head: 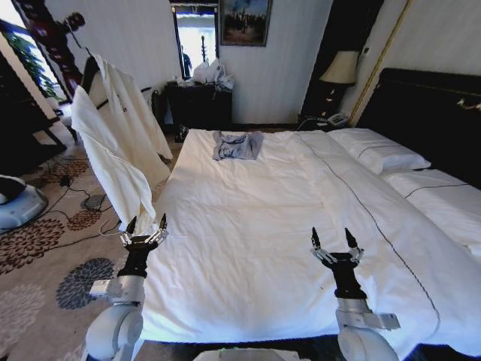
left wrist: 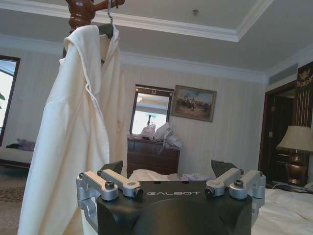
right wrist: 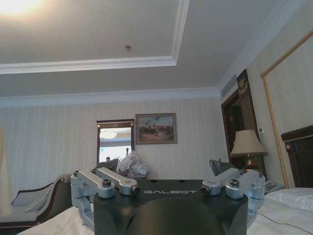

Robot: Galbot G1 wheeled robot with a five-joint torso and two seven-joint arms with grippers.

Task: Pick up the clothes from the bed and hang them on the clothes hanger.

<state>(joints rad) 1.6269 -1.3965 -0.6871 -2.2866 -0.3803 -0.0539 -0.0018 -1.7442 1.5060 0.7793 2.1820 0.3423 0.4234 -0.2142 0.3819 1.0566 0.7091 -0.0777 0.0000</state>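
Cream clothes (head: pixel 113 135) were seen draped on the black clothes hanger (head: pixel 89 74), just above and beyond the left gripper (head: pixel 146 223), whose fingers were spread wide and empty. The right gripper (head: pixel 333 237) was held wide and empty over the white bed (head: pixel 248 248), with a blue-grey garment (head: pixel 237 145) well ahead of it.

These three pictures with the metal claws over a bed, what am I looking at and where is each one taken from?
It is a two-armed robot on wheels. One picture looks down from its head; the other two look out from each wrist. The left gripper is up beside the bed, the right gripper above the sheet; both have open jaws and hold nothing. A cream garment hangs on a black hanger on a wooden pole. A small blue-grey garment lies on the bed.
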